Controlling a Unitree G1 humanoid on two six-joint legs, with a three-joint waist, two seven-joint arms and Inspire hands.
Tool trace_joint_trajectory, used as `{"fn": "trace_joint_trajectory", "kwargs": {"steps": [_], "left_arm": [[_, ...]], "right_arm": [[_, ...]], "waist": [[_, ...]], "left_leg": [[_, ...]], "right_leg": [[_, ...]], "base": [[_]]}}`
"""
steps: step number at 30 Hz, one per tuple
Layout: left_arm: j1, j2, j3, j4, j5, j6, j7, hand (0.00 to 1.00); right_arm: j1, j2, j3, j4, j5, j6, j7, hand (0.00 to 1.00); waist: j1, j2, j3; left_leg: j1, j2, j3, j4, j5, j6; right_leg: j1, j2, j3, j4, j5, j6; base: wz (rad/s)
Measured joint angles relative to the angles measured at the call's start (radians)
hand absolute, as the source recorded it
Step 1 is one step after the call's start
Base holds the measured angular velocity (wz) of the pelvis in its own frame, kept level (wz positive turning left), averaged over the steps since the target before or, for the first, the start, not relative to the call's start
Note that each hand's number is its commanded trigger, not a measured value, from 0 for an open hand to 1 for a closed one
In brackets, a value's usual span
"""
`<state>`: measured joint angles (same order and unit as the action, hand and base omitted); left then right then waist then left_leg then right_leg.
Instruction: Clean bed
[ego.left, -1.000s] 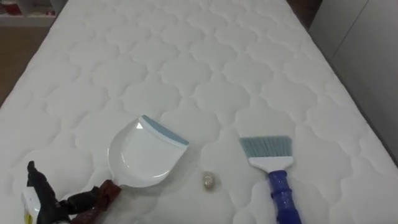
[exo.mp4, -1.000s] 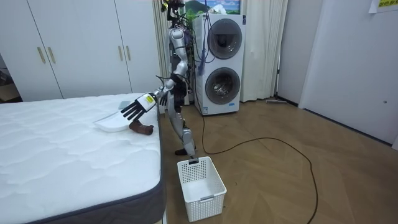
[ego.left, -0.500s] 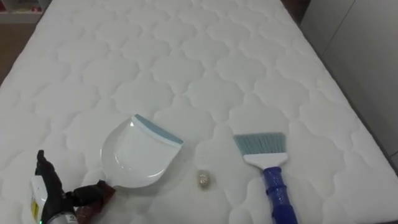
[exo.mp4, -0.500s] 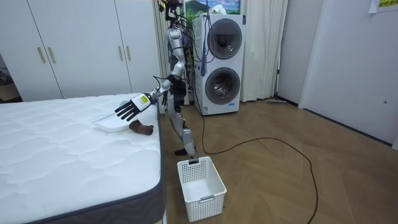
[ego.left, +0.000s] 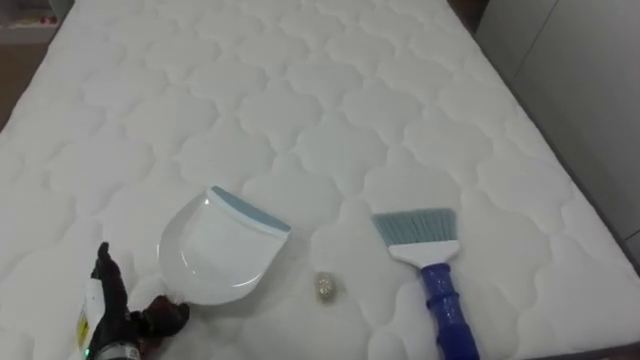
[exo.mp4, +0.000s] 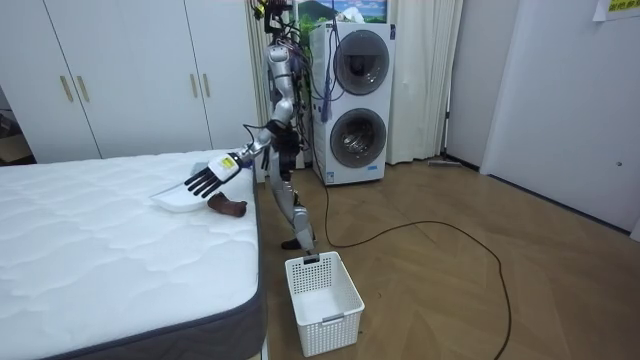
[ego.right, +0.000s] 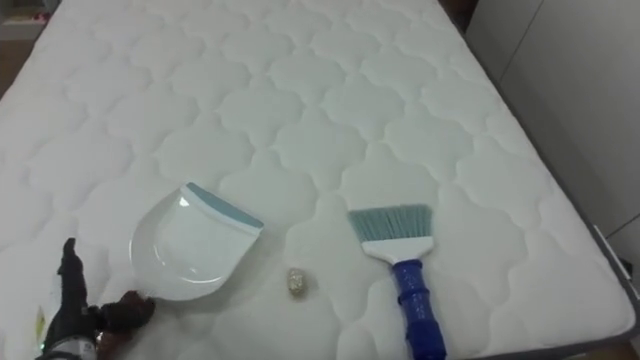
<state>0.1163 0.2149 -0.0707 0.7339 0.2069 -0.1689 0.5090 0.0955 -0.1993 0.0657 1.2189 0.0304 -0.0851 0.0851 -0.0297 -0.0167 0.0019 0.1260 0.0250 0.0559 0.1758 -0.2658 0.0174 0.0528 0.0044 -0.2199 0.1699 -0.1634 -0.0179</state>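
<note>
A white dustpan (ego.left: 215, 250) with a grey-blue lip lies on the white quilted mattress (ego.left: 300, 100). Its dark brown handle (ego.left: 165, 315) points toward the near edge. My left hand (ego.left: 105, 310) hovers just left of that handle, open, with its dark fingers spread; in the room view the left hand (exo.mp4: 208, 176) hangs above the pan. A small crumpled scrap (ego.left: 324, 288) lies between the pan and a brush (ego.left: 425, 255) that has pale blue bristles and a blue handle. Nothing touches the brush.
I stand at the bed's end. A white laundry basket (exo.mp4: 322, 300) sits on the wooden floor beside the bed corner. Stacked washing machines (exo.mp4: 357, 100) are behind me and white wardrobes (exo.mp4: 120, 70) are along the wall. The mattress drops off at its right edge (ego.left: 590, 230).
My left hand has moved a little right, closer to the dustpan's handle, with its fingers still spread. The eye view has shifted slightly. Pan, scrap and brush lie as before.
</note>
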Motion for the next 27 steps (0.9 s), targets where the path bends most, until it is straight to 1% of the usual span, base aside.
{"fn": "trace_joint_trajectory", "kwargs": {"steps": [4, 5, 6, 7, 9, 12, 14, 16, 18, 22, 27], "left_arm": [[-0.005, 0.004, -0.036, 0.016, 0.0, 0.01, -0.016, 0.0], [-0.016, 0.005, -0.045, 0.032, 0.002, 0.01, -0.02, 0.0], [-0.036, 0.005, -0.052, 0.06, 0.003, 0.01, -0.023, 0.0], [-0.044, 0.004, -0.053, 0.076, 0.003, 0.01, -0.025, 0.0], [-0.07, 0.005, -0.053, 0.125, 0.003, 0.01, -0.035, 0.0], [-0.084, 0.006, -0.053, 0.155, 0.003, 0.01, -0.039, 0.0], [-0.088, 0.006, -0.053, 0.172, 0.003, 0.01, -0.04, 0.0], [-0.098, 0.006, -0.053, 0.185, 0.003, 0.01, -0.041, 0.0], [-0.121, 0.008, -0.049, 0.215, 0.004, 0.011, -0.041, 0.0], [-0.135, 0.009, -0.05, 0.229, 0.004, 0.011, -0.041, 0.0], [-0.181, 0.01, -0.05, 0.258, 0.004, 0.01, -0.041, 0.0]], "right_arm": [[-0.008, -0.003, 0.017, 0.002, 0.009, 0.0, -0.005, 0.0], [-0.019, -0.006, 0.03, 0.005, 0.009, 0.0, -0.006, 0.0], [-0.038, -0.009, 0.031, 0.02, 0.009, -0.001, -0.006, 0.0], [-0.047, -0.01, 0.032, 0.03, 0.009, 0.0, -0.006, 0.0], [-0.066, -0.012, 0.035, 0.044, 0.01, -0.001, -0.008, 0.0], [-0.078, -0.018, 0.053, 0.059, 0.016, -0.001, -0.01, 0.0], [-0.088, -0.02, 0.07, 0.068, 0.022, -0.001, -0.012, 0.0], [-0.097, -0.022, 0.081, 0.068, 0.022, -0.001, -0.019, 0.0], [-0.113, -0.023, 0.09, 0.07, 0.014, -0.001, -0.02, 0.0], [-0.123, -0.024, 0.11, 0.069, -0.003, -0.001, -0.022, 0.0], [-0.152, -0.024, 0.111, 0.069, -0.024, -0.002, -0.03, 0.0]], "waist": [[-0.008, 0.002, 0.0011], [-0.009, 0.003, 0.0014], [-0.013, 0.005, 0.0036], [-0.015, 0.005, 0.0034], [-0.018, 0.01, 0.0057], [-0.018, 0.013, 0.0078], [-0.018, 0.015, 0.008], [-0.017, 0.015, 0.0063], [-0.016, 0.013, 0.0069], [-0.017, 0.012, 0.0068], [-0.016, 0.013, 0.0079]], "left_leg": [[-0.02, 0.0, -0.001, 0.006, 0.0, 0.001], [-0.034, -0.001, -0.001, 0.01, 0.001, 0.002], [-0.049, -0.001, -0.002, 0.013, 0.002, 0.003], [-0.054, -0.001, -0.002, 0.013, 0.004, 0.003], [-0.071, -0.001, -0.002, 0.013, 0.007, 0.003], [-0.084, -0.001, -0.002, 0.013, 0.008, 0.002], [-0.094, 0.0, -0.001, 0.013, 0.008, 0.002], [-0.118, -0.001, -0.001, 0.014, 0.008, 0.002], [-0.138, -0.002, -0.001, 0.014, 0.012, 0.002], [-0.15, -0.001, 0.0, 0.014, 0.012, 0.002], [-0.172, -0.001, -0.001, 0.014, 0.013, 0.002]], "right_leg": [[-0.016, 0.0, -0.002, 0.003, 0.001, 0.0], [-0.029, -0.001, -0.003, 0.004, 0.003, -0.001], [-0.041, -0.001, -0.004, 0.005, 0.006, -0.001], [-0.047, -0.001, -0.004, 0.005, 0.008, -0.002], [-0.064, -0.001, -0.004, 0.005, 0.011, -0.003], [-0.076, -0.001, -0.004, 0.004, 0.011, -0.003], [-0.087, -0.001, -0.004, 0.004, 0.011, -0.003], [-0.111, -0.002, -0.004, 0.007, 0.012, -0.005], [-0.142, -0.003, -0.002, 0.017, 0.013, -0.005], [-0.149, -0.003, -0.002, 0.015, 0.013, -0.006], [-0.17, -0.005, 0.002, 0.015, 0.013, -0.005]], "base": [[0.0], [0.0], [0.0], [0.0], [0.0], [0.0], [0.0], [0.0], [0.0], [0.02], [0.0]]}}
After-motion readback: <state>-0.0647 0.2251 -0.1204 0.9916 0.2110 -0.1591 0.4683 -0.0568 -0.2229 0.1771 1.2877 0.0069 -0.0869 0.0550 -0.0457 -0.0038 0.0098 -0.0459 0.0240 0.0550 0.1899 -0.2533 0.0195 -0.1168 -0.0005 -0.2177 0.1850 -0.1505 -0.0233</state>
